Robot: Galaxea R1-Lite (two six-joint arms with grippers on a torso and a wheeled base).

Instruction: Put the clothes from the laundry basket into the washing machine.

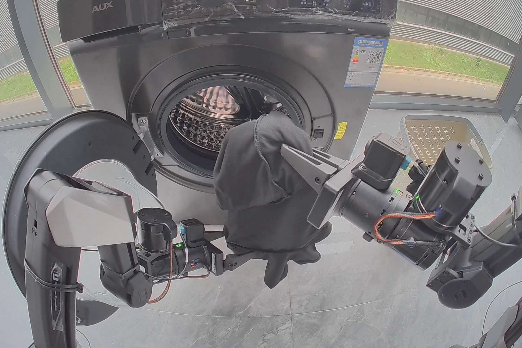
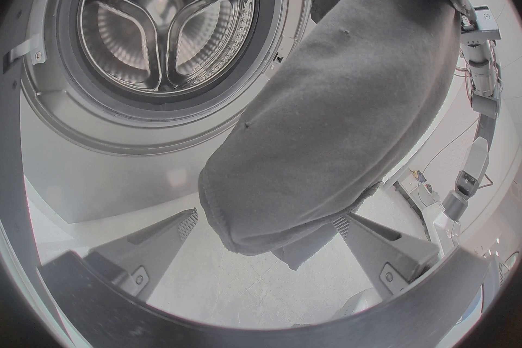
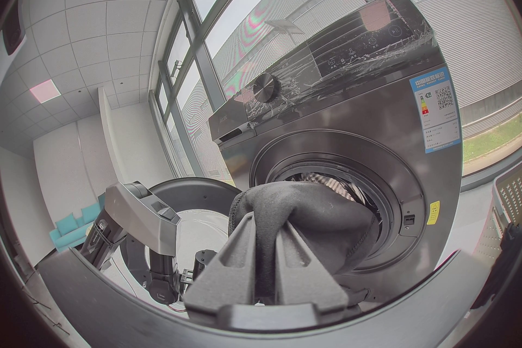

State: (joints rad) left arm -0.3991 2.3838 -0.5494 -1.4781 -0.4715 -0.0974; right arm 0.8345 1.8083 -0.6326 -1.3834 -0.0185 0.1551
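Washing machine (image 1: 217, 50) stands at the far side, facing the robot. Its round door (image 1: 70, 148) is swung fully open to the left.

Right gripper (image 1: 288, 150): fingers pressed together on a dark grey garment (image 1: 261, 175). The pinched fold is held up right in front of the port, at its lower right rim. The rest of the cloth hangs down from there toward the floor (image 1: 353, 300).

The right wrist view looks along its own fingers. The right gripper (image 3: 265, 227) has cloth squeezed in the narrow slot between them, and the garment (image 3: 310, 207) bulges past the tips against the port of the washing machine (image 3: 353, 115). The door (image 3: 201, 197) sits behind the left arm.

Left gripper (image 1: 242, 258): low and near, left of the hanging cloth, pointing at its bottom edge.

The left wrist view settles its state. The left gripper (image 2: 265, 217) has its fingers spread wide apart, and the lower end of the garment (image 2: 348, 110) droops between them. The hem comes close to one finger; contact cannot be judged. This view also looks up into the drum (image 2: 163, 12), showing a shiny ribbed wall and a three-armed back plate.

Laundry basket (image 1: 435, 134): cream, perforated, on the floor to the right of the machine and behind the right arm. The right wrist view catches its edge (image 3: 511, 197).

Window (image 1: 451, 12) behind the machine.
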